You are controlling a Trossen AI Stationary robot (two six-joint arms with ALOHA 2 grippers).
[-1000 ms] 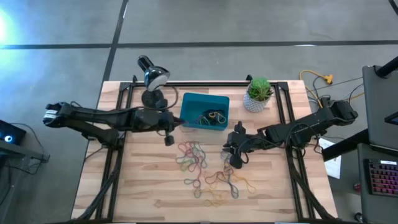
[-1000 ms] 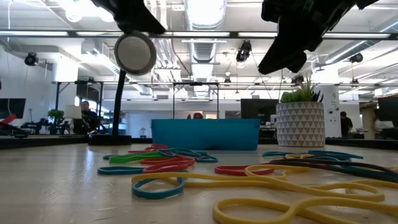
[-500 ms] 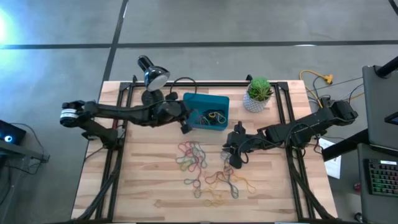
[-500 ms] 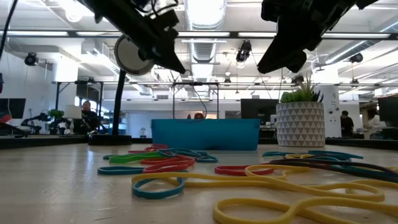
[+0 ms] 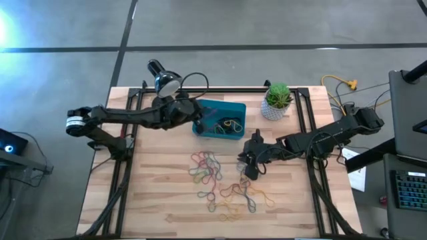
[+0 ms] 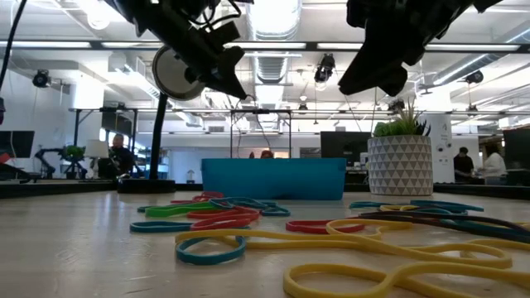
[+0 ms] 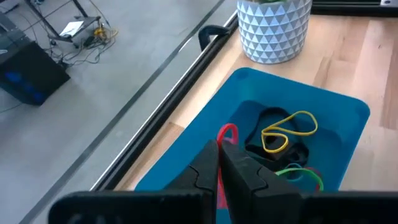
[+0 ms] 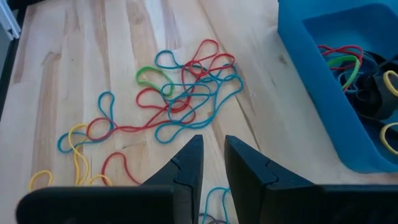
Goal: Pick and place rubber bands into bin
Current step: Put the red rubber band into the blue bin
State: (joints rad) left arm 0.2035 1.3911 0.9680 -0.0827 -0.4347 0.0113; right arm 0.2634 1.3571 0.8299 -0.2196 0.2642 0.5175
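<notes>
The teal bin sits at the table's far middle and holds several rubber bands. More bands lie loose in two tangles on the wood, also seen close up in the low view. My left gripper hangs over the bin's left end, shut on a red band. My right gripper hovers above the far end of the right-hand tangle, with its fingers a little apart and nothing between them. My left gripper pinches a red rubber band between its two fingertips. A small loop of the band sticks out past the tips. The fingers slant down from the table's left. The band is lifted clear, above the bin's inside.
A desk lamp stands left of the bin and a white plant pot stands to its right, both at the far edge. Black frame rails run along the table's sides. Bare wood lies near the front edge.
My left gripper has swung from the table in front of the bin's left corner toward the far right, and it now stands over the bin's left end, still shut. My right arm has kept still.
</notes>
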